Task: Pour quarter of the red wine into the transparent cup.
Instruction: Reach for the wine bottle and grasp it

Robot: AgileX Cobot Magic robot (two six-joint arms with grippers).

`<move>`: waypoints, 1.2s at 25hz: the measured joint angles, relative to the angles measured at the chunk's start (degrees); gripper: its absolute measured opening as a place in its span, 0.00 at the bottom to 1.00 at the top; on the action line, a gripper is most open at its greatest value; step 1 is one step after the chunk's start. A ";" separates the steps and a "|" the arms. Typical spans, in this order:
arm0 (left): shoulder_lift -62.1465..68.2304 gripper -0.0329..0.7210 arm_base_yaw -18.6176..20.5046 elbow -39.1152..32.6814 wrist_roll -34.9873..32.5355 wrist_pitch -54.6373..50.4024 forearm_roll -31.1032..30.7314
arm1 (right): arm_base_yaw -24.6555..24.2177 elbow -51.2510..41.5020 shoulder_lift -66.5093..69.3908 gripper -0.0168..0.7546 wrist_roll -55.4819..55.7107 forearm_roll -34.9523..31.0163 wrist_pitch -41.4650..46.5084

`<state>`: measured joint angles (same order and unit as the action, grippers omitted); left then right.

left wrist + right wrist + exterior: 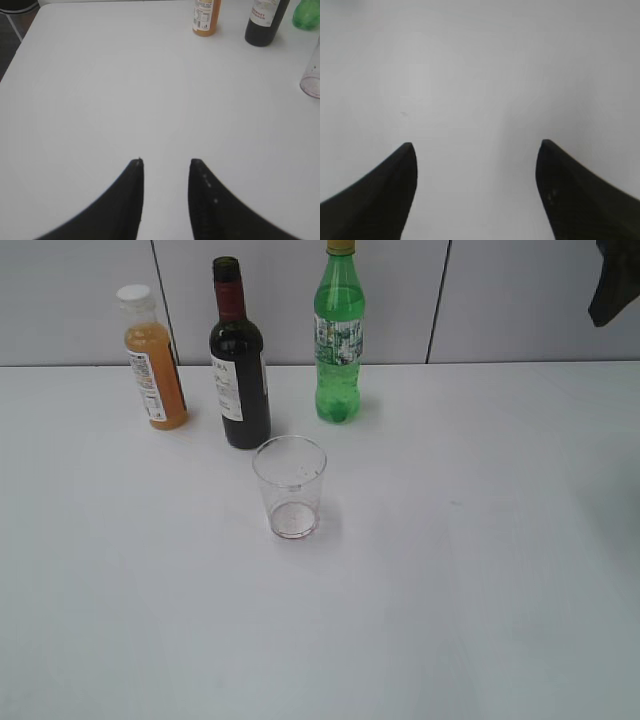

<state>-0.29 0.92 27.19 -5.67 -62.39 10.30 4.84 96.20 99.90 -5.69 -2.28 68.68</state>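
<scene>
Red wine [240, 375]: dark, nearly black liquid in a small dark glass bottle with maroon neck foil and a white label, upright toward the far side of the table, at about 11 o'clock from the cup and just beside it; the left wrist view shows its base at the top edge.
Table [480, 570]: largest thing in view, a smooth, matte white top; its far edge meets a pale panelled wall, and in the left wrist view its left edge falls away to a dark floor. Wide bare surface lies at 3, 6 and 9 o'clock from the cup.
Green soda bottle [340, 340]: tallest bottle, clear green plastic with a yellow cap, upright at 1 o'clock from the cup, apart from the wine.
Orange juice bottle [153, 360]: slim, white-capped, leaning slightly in the picture, at 10 o'clock from the cup, apart from the wine.
Transparent cup [290, 487]: clear plastic tumbler tapering to its base, pinkish residue at the bottom, upright near the table's middle.
Left gripper [166, 162]: dark, curved, pointed fingers parted by a narrow gap, nothing between them, over bare table.
Right gripper [476, 145]: dark fingers spread wide, nothing between them, over bare table.
</scene>
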 joint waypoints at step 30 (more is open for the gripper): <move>0.00 0.36 0.00 0.00 0.00 0.00 0.00 | 0.00 -59.22 -70.66 0.78 -0.53 -4.90 -6.73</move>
<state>-0.29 0.92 27.19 -5.67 -62.39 10.30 4.84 36.98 29.24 -6.22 -7.18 61.95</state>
